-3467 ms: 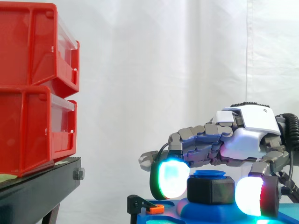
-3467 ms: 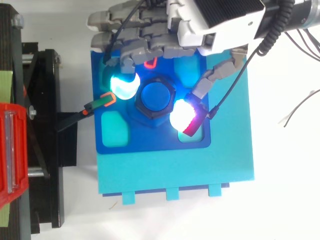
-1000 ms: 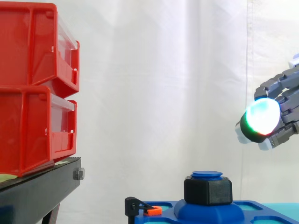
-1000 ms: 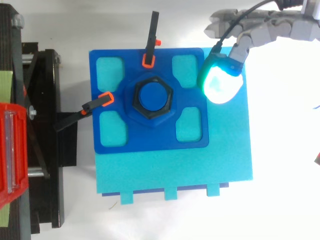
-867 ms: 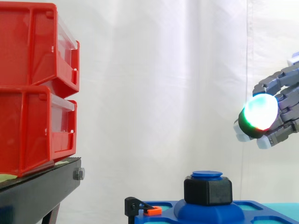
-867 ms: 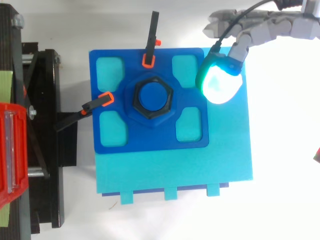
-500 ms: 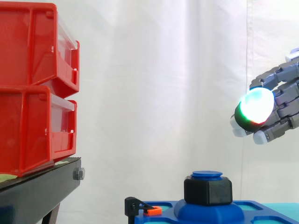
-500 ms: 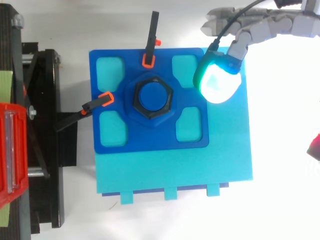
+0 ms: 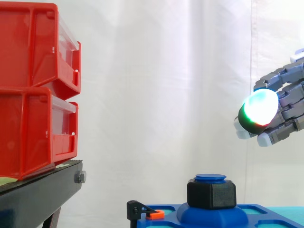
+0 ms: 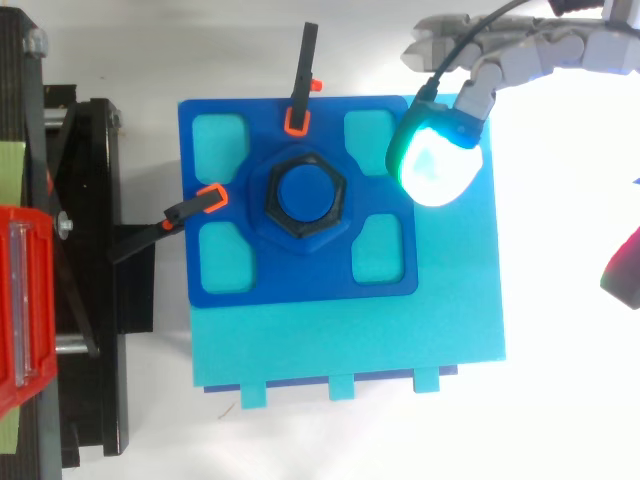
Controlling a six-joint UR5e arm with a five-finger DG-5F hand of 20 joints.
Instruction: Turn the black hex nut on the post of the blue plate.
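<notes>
The black hex nut (image 9: 211,194) (image 10: 270,203) sits on the blue post (image 10: 305,194) at the middle of the dark blue plate (image 10: 300,282), with nothing touching it. My hand (image 9: 285,107) (image 10: 540,55) hangs well above and to the right of the nut, near the plate's far right corner. It is open and holds nothing. One fingertip (image 10: 435,165) glows white and cyan over the plate's right edge. A red-glowing pad (image 10: 625,275) shows at the right border of the top view.
The plate lies on a cyan base (image 10: 400,340). Two black clamps with orange tips (image 10: 298,90) (image 10: 190,212) hold the plate at its far and left sides. Stacked red bins (image 9: 33,90) stand on a black stand (image 9: 38,194) at the left.
The hand, earlier closed around the nut with pads on both sides, has let go and risen up and to the right. It now hangs still.
</notes>
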